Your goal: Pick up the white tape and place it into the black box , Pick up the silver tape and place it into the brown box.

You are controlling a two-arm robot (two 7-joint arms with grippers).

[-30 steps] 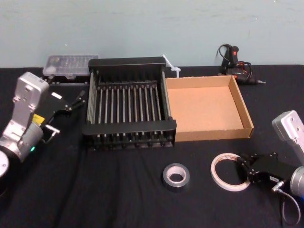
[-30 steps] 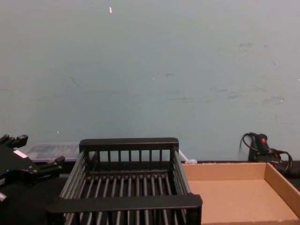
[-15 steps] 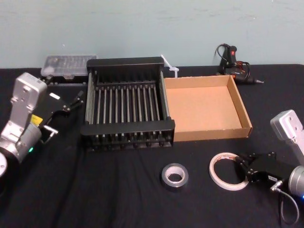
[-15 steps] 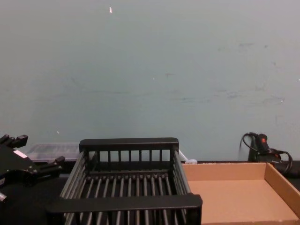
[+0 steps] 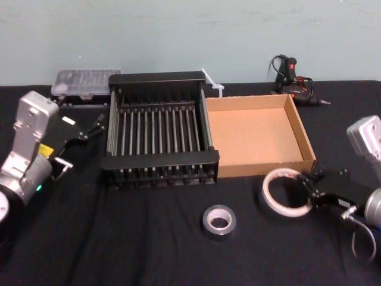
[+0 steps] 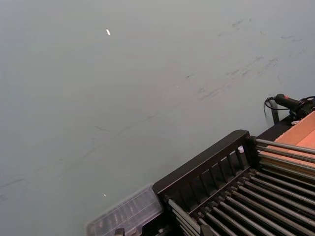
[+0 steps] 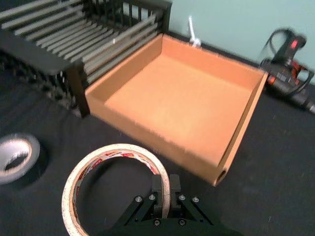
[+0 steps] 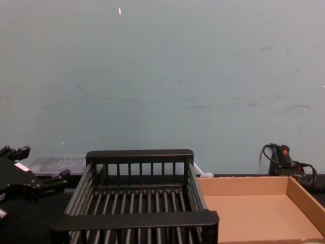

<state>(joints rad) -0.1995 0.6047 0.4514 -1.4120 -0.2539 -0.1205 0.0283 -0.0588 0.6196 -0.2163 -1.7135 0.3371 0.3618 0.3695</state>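
Observation:
The white tape (image 5: 268,193), a wide pale ring, hangs tilted just above the black cloth, in front of the brown box (image 5: 302,138). My right gripper (image 5: 308,190) is shut on its rim. The right wrist view shows the white tape (image 7: 115,150) pinched by that gripper (image 7: 166,187), with the brown box (image 7: 241,132) just beyond. The silver tape (image 5: 219,221) lies flat on the cloth in front of the black box (image 5: 159,159), and also shows as the silver tape (image 7: 17,157) off to one side. My left gripper (image 5: 95,125) stands open beside the crate's left side.
A clear plastic case (image 5: 86,80) sits behind the crate at the left. A glue gun (image 5: 293,77) with its cord lies behind the cardboard tray, and a white tie (image 5: 213,83) sits between the two boxes. The table's far edge meets a pale wall.
My right gripper has lifted the white tape off the cloth and carried it a little towards the brown box. The left arm has stayed where it was.

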